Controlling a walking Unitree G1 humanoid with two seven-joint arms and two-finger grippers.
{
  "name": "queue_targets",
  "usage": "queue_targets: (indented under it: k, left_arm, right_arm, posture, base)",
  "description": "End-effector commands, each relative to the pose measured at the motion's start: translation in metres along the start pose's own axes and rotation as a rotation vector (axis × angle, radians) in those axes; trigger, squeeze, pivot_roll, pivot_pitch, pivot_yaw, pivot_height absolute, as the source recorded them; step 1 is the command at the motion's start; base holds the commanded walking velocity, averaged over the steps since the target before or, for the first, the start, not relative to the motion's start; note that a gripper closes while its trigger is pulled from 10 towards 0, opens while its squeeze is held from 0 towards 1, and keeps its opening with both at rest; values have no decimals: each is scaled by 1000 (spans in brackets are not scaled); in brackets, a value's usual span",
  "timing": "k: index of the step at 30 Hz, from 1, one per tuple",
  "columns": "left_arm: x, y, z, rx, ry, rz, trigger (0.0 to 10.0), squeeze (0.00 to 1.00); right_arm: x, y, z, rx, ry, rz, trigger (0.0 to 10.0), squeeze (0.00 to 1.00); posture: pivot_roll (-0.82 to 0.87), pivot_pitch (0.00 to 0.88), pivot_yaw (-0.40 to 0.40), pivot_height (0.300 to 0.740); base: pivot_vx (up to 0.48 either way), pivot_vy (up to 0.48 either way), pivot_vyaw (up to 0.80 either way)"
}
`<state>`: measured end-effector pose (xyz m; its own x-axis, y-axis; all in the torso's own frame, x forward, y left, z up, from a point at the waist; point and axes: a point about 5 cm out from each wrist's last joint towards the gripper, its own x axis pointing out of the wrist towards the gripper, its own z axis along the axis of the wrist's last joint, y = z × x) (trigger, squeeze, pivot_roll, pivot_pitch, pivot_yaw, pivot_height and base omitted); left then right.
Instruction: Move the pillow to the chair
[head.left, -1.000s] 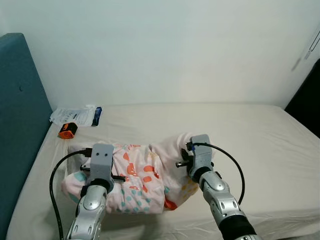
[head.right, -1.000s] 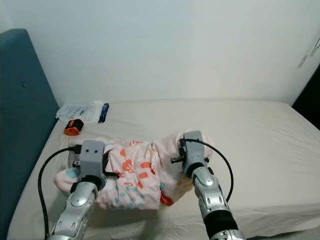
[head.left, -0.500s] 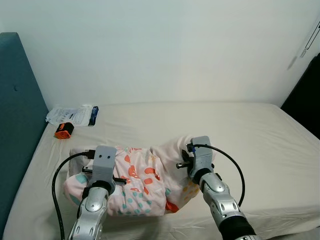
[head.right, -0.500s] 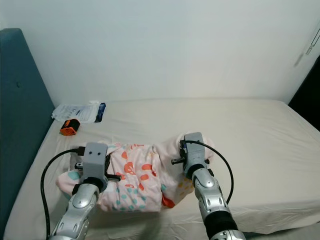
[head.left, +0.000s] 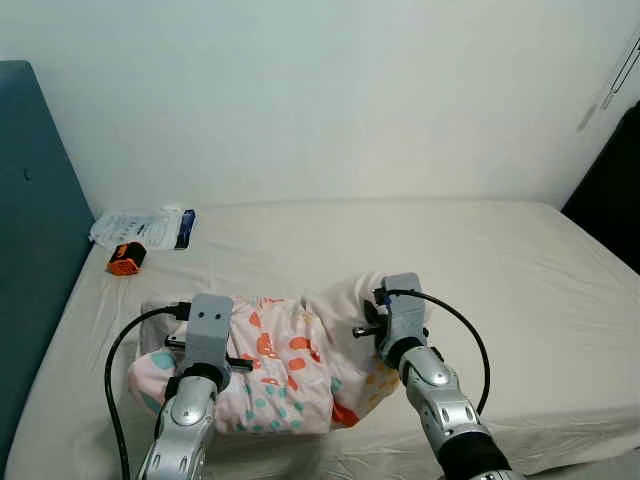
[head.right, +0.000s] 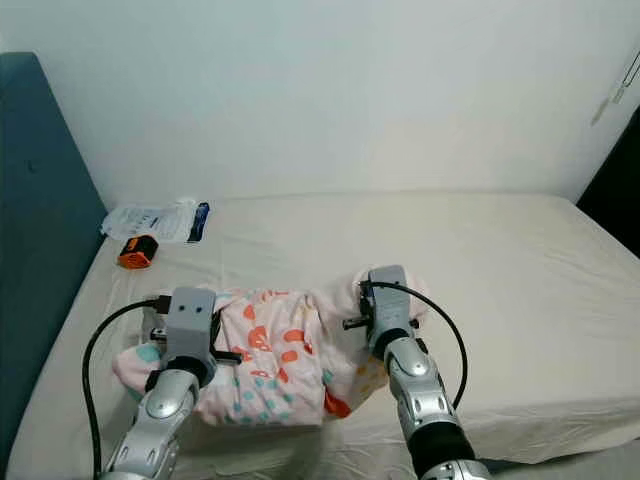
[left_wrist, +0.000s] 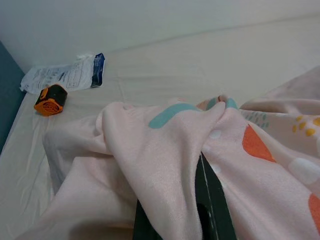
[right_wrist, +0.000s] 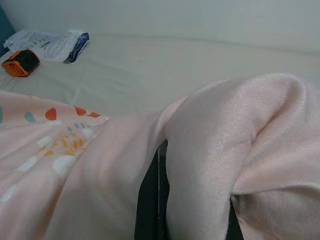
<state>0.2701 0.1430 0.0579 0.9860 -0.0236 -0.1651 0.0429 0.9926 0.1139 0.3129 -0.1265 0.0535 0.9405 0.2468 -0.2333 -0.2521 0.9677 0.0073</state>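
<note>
You are at the grasp-and-lift step: the pink pillow with orange and teal spots (head.left: 285, 365) sits at the near edge of the cream bed (head.left: 480, 260), bunched between both arms. The left gripper (left_wrist: 200, 195) and right gripper (right_wrist: 157, 200) are each clenched on pillow fabric, wrists level, forearms reaching forward. Next, you need to raise it clear and turn to find the chair.

Bed (head.left: 500, 250) with cream sheet, lightly wrinkled, spans the room. Plain white wall (head.left: 330, 90) behind it. Teal upholstered headboard (head.left: 30, 250) on the left. Dark panel (head.left: 610, 190) at right edge. Soft, even light, faint shadows.
</note>
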Motion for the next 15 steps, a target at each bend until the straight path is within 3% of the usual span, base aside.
queue_targets:
  k: [1,15]
  left_arm:
    - [3,-10,12,-8,-65,-40,10000,0]
    - [4,-8,11,-23,-59,-27,10000,0]
  right_arm:
    - [6,8,13,-15,-62,41,10000,0]
    - [6,9,13,-14,-62,44,10000,0]
  posture:
    - [38,0,-109,713]
    - [39,0,-108,713]
  base:
    - [0,0,0]
    - [0,0,0]
